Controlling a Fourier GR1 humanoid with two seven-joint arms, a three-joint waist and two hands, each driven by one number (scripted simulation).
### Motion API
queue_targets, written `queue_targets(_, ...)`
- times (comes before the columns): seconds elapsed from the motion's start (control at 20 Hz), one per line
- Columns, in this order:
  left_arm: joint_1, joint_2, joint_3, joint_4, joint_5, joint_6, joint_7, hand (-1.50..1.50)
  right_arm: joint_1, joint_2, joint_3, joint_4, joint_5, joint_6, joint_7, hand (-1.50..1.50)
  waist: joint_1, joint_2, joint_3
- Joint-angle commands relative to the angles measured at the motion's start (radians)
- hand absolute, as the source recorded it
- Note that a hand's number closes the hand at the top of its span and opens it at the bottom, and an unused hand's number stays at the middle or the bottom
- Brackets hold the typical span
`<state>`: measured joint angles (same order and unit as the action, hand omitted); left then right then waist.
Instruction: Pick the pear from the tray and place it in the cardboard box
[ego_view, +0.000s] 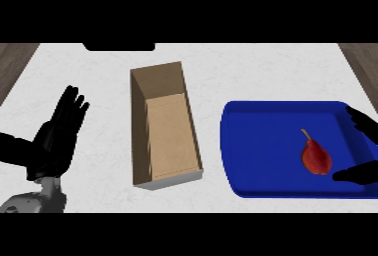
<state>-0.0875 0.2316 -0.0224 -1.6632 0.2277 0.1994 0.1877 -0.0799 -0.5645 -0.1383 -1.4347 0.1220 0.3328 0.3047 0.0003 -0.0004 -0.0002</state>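
While the left hand (55, 135) rested at the left of the frame with its fingers straight, held close together and pointing up, touching nothing, the right hand (359, 150) entered from the right edge over the blue tray (258, 145). Only part of the right hand showed: fingers (360, 120) at the tray's upper right and the thumb (354, 175) lower down, spread wide apart with the pear (316, 156) lying just left of the gap between them. Neither the fingers nor the thumb visibly touched the pear; the thumb tip sat just beside its lower end.

The pear lay on the tray floor, in the right half of the tray. Its long axis ran roughly top to bottom in the frame, tilted slightly, stem toward the upper left and the broad end toward the lower right. Its skin was dark red, the stem thin and yellowish-brown.

The open cardboard box (166, 125) stood at frame centre on the white counter (96, 65), just left of the tray, long side running up the frame.
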Motion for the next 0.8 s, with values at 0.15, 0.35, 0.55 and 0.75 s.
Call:
queue_targets(0.15,-0.014,-0.017,0.03,0.01,-0.036,-0.027,0.01,0.0,-0.035,0.079,0.024,0.036,0.12,-0.021,0.004,-1.5,0.002,0.0,0.0)
queue_targets(0.35,-0.082,-0.057,0.01,-0.018,-0.062,0.014,0.089,0.0,-0.065,0.073,-0.004,0.092,0.155,-0.01,-0.018,-1.5,0.0,0.0,0.0)
queue_targets(0.55,-0.075,-0.079,0.042,0.047,-0.067,-0.021,0.037,0.0,-0.066,0.068,-0.049,0.082,0.149,0.048,-0.007,-1.5,-0.001,0.0,0.0)
queue_targets(0.75,-0.041,-0.072,0.067,0.074,-0.059,-0.079,-0.013,0.0,-0.044,0.12,-0.022,0.125,0.213,0.006,-0.082,-1.5,-0.001,0.0,0.0)
